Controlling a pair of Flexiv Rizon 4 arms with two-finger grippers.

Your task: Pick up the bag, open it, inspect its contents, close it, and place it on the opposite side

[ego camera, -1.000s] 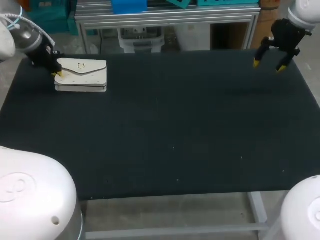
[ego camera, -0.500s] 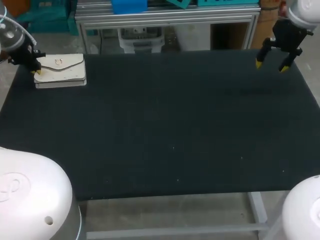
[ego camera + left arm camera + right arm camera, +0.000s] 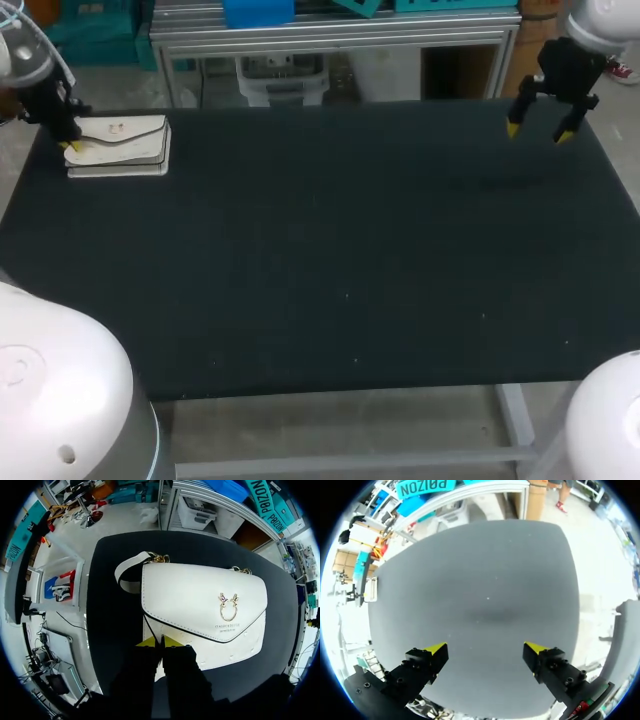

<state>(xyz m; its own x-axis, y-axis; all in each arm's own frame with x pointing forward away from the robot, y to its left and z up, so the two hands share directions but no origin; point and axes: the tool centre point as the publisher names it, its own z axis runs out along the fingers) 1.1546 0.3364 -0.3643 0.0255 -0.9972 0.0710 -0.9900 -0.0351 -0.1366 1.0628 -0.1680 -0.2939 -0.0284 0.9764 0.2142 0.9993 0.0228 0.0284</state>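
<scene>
A white bag point(image 3: 125, 142) with a gold ring clasp lies flap closed at the far left corner of the black table point(image 3: 350, 260). My left gripper point(image 3: 70, 146) is at the bag's left end, shut on its edge. In the left wrist view the yellow tips of the left gripper point(image 3: 161, 641) meet on the near rim of the bag point(image 3: 200, 600), just under the flap. The bag's white strap point(image 3: 127, 572) with gold chain links loops off one end. My right gripper point(image 3: 538, 129) hangs open over the far right corner of the table, and in its own view the right gripper point(image 3: 485, 651) holds nothing.
The black table top point(image 3: 485, 585) spreads bare beneath my right gripper. Its left edge runs close beside the bag, and its far edge lies just beyond it.
My left gripper has carried the bag leftward along the far edge, nearly to the table's left corner. The right gripper has barely shifted and stays open.
</scene>
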